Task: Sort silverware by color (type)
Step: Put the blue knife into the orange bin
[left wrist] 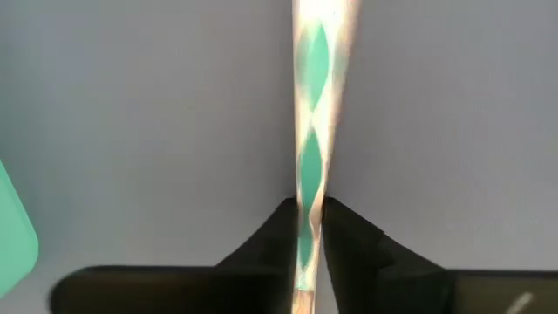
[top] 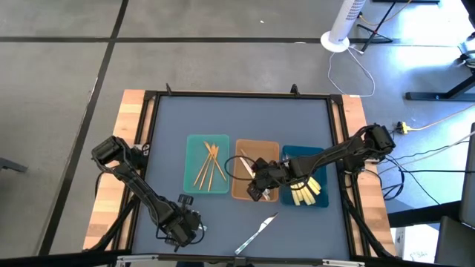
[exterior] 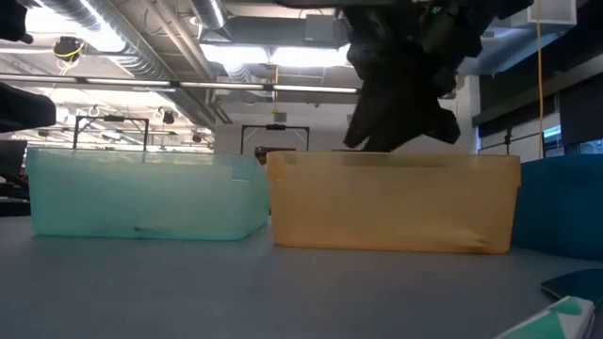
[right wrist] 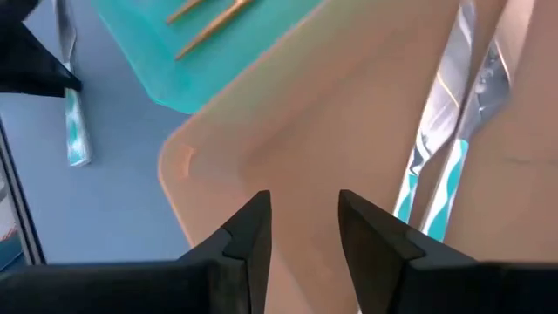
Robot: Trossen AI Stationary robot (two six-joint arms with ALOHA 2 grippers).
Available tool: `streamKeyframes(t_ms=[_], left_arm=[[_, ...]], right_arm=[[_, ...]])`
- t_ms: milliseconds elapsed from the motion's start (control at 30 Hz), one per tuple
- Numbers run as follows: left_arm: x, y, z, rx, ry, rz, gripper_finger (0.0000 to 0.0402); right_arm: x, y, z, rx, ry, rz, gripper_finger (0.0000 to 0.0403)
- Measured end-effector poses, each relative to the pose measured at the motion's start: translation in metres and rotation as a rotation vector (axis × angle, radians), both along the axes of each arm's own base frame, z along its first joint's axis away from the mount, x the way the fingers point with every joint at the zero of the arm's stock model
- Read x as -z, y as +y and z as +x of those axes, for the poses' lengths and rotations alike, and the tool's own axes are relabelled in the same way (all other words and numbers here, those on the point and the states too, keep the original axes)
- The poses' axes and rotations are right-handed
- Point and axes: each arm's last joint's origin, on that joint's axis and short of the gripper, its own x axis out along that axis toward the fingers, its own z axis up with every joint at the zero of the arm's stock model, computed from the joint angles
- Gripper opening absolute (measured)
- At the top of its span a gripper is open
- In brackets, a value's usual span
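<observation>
Left end effector, near the teal tray, clamps a silver utensil; I'd lift it next. Right end effector, fingers apart, hovers over the tan tray.

The right end effector covers part of the tan tray. The utensil in the left wrist view runs off the picture's edge, so its type is unclear.

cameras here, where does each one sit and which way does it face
High: overhead, straight down; both arms, teal tray.
Low: table height, level; tan tray, dark arm above.
Left wrist: past left hand shut on silver utensil.
Right wrist: past open right hand over tan tray.
Shared: tan tray in high, low, right wrist.
</observation>
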Motion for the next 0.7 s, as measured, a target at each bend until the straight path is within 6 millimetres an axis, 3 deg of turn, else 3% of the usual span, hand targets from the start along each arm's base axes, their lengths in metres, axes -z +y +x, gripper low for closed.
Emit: streamKeyframes(t_ms=[167,367,700], left_arm=[[-0.001,0.001,-0.002,-0.002,0.012,0.009,0.0012],[-0.009,0.006,-0.005,-0.010,0.005,0.025,0.0016],[-0.034,0.009,-0.007,-0.005,-0.056,-0.046,0.0016]], right_arm=[[-0.015,0.003,0.008,-0.075,-0.061,-0.009,0.0122],[-0.032,0.007,0.017,-0.142,-0.139,-0.013,0.0122],[-0.043,0.009,0.026,-0.144,-0.256,-0.030,0.0122]])
